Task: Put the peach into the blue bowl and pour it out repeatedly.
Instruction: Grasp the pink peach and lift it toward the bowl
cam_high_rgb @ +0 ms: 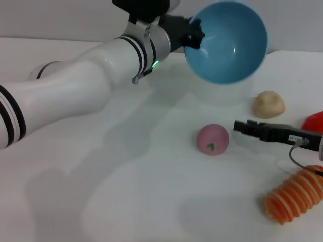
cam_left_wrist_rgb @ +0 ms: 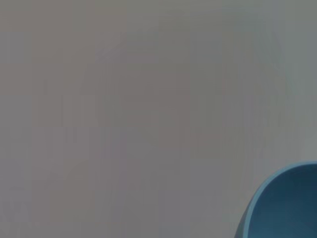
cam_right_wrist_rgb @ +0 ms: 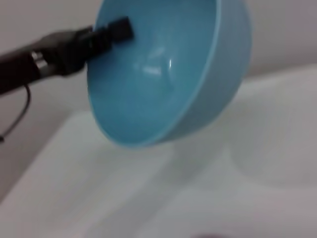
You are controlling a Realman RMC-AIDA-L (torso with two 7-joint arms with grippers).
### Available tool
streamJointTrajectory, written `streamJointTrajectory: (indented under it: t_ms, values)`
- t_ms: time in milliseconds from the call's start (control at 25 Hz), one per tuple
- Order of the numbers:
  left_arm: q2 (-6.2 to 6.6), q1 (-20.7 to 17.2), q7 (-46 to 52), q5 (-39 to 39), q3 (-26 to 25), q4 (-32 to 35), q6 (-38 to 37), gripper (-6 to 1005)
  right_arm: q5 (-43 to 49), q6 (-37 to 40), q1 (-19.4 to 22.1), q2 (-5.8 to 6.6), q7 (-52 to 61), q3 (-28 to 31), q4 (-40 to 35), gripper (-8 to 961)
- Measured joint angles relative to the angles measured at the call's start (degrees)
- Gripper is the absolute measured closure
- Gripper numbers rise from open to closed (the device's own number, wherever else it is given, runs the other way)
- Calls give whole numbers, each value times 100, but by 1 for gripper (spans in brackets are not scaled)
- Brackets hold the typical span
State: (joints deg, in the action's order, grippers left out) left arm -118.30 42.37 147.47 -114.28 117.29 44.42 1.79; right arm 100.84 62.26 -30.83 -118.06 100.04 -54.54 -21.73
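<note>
The left gripper (cam_high_rgb: 194,36) is clamped shut on the rim of the round, deep, glossy light blue plastic bowl (cam_high_rgb: 229,43), holding it in the air at about 12 o'clock in the head view, tipped steeply on its side so its empty inside faces the camera. Below it, on the white counter (cam_high_rgb: 126,191), the small matte pink rounded peach (cam_high_rgb: 212,139) rests near the centre, a little green mark on its front. The right gripper (cam_high_rgb: 239,126) lies low at 3 o'clock, just beside the peach and apart from it; whether it is parted I cannot tell. A beige lumpy ball (cam_high_rgb: 268,104) sits at 2 o'clock, an orange ribbed toy (cam_high_rgb: 295,196) at 4 o'clock.
</note>
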Motion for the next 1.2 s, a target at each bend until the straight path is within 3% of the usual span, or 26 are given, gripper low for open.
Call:
streamJointTrajectory:
  t_ms: [200, 720, 960, 1200]
  values:
    - [-15, -23, 524, 12, -55, 10, -594, 999, 1020, -9, -177, -31, 964, -4, -389, 395]
    - [-41, -155, 554, 533, 166, 4, -693, 1000, 1012, -655, -858, -112, 922, -502, 339, 396]
    - [-44, -159, 554, 536, 236, 4, -628, 1000, 111, -798, -907, -153, -183, -518, 760, 396]
    - [-38, -168, 550, 539, 295, 12, -610, 999, -262, -795, -882, -125, -439, -522, 916, 501]
